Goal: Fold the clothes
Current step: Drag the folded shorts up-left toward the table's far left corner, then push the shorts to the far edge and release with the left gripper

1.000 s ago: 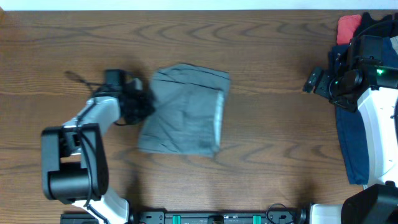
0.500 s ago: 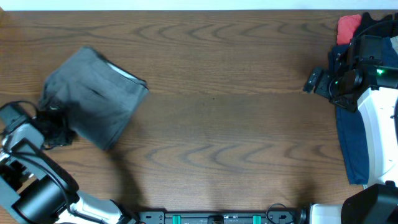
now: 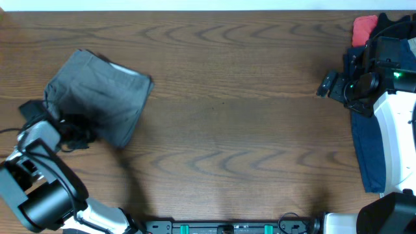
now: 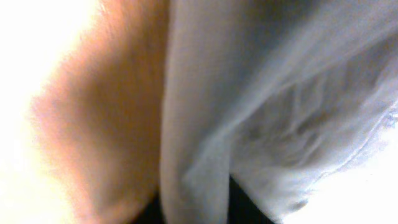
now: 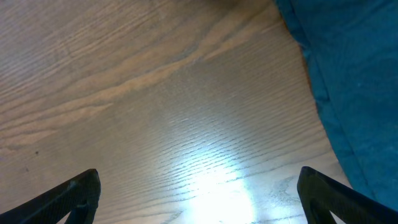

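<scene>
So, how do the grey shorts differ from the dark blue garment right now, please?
The grey shorts are a compact folded bundle at the left; the dark blue garment lies in a long strip along the right edge. The left gripper is at the shorts' edge; the blue garment lies partly under the right arm, ungripped. Both rest on the wooden table.

- Desk [image 3: 247, 130]: brown wood with plain grain, smooth, a soft sheen where light glares on it.
- Grey shorts [image 3: 101, 104]: matt woven cloth, soft and creased.
- Dark blue garment [image 5: 351, 81]: matt cloth, finely textured.
- Right claw [image 5: 199, 198]: fingers [image 5: 68, 199] of black, matt plastic by the look.
- Right arm shell [image 3: 393, 123]: smooth white plastic, slightly glossy.
</scene>
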Available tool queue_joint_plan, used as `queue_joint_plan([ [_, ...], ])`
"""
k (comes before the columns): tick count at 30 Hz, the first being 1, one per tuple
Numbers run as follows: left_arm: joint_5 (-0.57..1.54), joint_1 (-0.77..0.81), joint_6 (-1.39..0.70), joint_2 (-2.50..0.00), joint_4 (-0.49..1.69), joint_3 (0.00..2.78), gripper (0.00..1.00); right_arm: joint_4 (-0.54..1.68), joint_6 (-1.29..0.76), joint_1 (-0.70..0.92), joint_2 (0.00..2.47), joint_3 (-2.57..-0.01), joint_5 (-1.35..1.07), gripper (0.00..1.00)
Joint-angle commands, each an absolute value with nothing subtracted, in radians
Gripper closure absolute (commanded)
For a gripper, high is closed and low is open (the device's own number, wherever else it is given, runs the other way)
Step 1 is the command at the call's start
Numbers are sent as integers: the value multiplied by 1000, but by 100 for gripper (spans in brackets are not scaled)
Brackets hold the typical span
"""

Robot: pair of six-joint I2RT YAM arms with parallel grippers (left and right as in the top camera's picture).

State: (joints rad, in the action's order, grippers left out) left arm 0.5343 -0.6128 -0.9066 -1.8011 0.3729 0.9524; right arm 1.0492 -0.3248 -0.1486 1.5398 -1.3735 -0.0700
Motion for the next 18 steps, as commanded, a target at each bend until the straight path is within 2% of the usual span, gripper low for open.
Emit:
queue_joint_plan([
  [1,479,-543,-979,-1817,303,946,94,1048,-321,-147,1538,-1378,-60,1],
  [8,344,-430,-1039,-1841,-35,946,94,1048,-321,-147,1538,-1378,-60,1],
  [13,343,-364,-1054,-1938,-340,947,94,1048,-321,-147,1538,-1378,-60,1],
  [18,345,-324,-1152,-2079,-505,961,94,1048,-321,-147,1538,-1378,-60,1],
])
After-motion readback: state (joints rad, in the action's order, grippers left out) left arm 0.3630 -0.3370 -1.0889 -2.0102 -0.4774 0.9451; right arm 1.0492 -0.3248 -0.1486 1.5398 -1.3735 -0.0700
